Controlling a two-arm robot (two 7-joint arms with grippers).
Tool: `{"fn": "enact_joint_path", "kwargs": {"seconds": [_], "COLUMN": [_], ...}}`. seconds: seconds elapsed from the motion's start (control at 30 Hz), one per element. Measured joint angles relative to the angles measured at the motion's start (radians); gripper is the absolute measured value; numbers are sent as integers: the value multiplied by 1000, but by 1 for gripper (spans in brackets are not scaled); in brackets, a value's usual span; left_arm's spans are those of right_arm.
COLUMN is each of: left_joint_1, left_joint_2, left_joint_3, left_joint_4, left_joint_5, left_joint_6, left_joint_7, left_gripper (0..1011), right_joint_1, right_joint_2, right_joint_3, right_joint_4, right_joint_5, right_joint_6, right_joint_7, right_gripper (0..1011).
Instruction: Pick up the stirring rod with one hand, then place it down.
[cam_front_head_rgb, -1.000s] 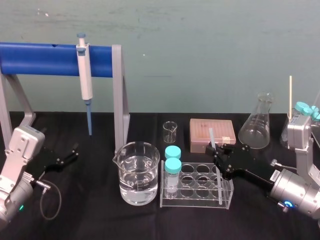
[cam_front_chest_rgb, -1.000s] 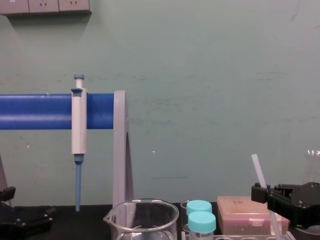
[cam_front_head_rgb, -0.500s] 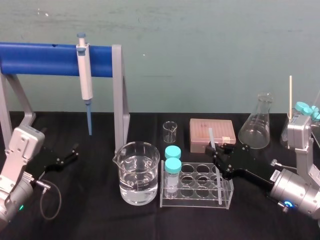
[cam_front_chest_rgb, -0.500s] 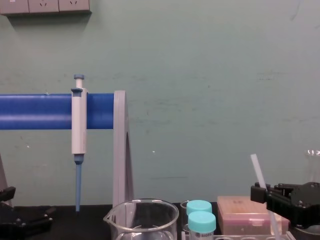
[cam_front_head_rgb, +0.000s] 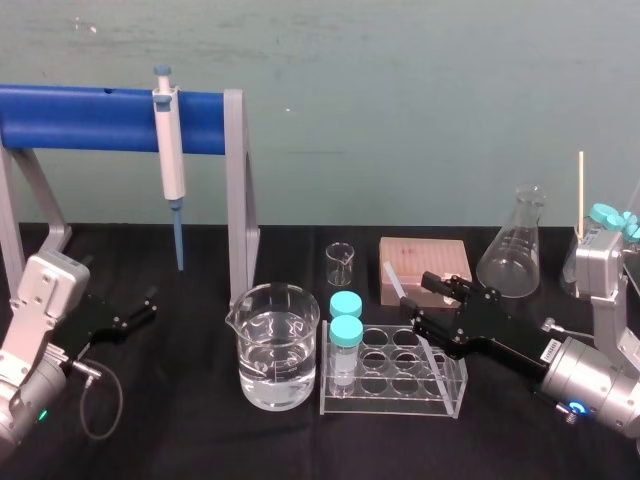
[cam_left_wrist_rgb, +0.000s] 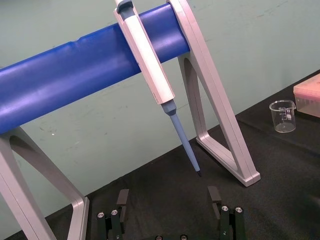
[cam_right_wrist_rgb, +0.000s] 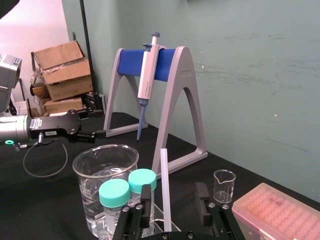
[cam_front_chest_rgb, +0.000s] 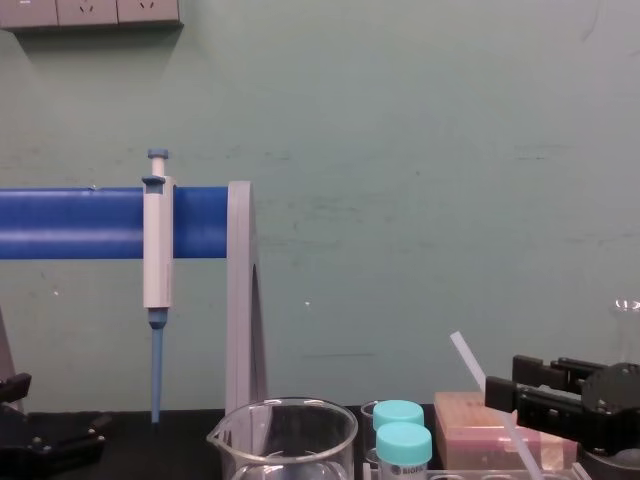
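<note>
- Black tabletop (cam_front_head_rgb: 200, 440): thin translucent-white stirring rod (cam_front_head_rgb: 393, 278) leans in clear plastic tube rack (cam_front_head_rgb: 390, 402), lower end indistinct.
- Right gripper (cam_front_head_rgb: 435, 303) spread wide around rod, not clamping.
- Left gripper (cam_front_head_rgb: 135, 312) parked left, spread.

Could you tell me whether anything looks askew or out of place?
The stirring rod leans steeply in the tube rack, top tilted toward the robot's left, between the right gripper's open fingers. The left gripper sits parked by the pipette stand.

A scuffed teal wall (cam_front_head_rgb: 420, 70) is backing a black-draped table (cam_front_head_rgb: 200, 430), while cardboard boxes (cam_right_wrist_rgb: 62, 70) are sitting stacked beyond.
</note>
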Motion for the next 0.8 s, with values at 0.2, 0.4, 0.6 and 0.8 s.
{"fn": "enact_joint_path", "kwargs": {"seconds": [0.2, 0.4, 0.6, 0.8], "left_joint_1": [0, 0, 0, 0], "left_joint_2": [0, 0, 0, 0], "left_joint_3": [0, 0, 0, 0], "left_joint_4": [0, 0, 0, 0], "left_joint_5": [0, 0, 0, 0], "left_joint_6": [0, 0, 0, 0], "left_joint_7": [0, 0, 0, 0], "left_gripper": [1000, 1000, 1000, 1000], "right_joint_1": [0, -2, -18, -42], "right_joint_2": [0, -3, -21, -59], "right_joint_3": [0, 12, 79, 142], "right_joint_4": [0, -4, -30, -50], "right_joint_5": [1, 0, -30, -184], "right_joint_6": [0, -3, -16, 53], "right_joint_7": [0, -15, -157, -495], "right_gripper": [715, 899, 1000, 1000]}}
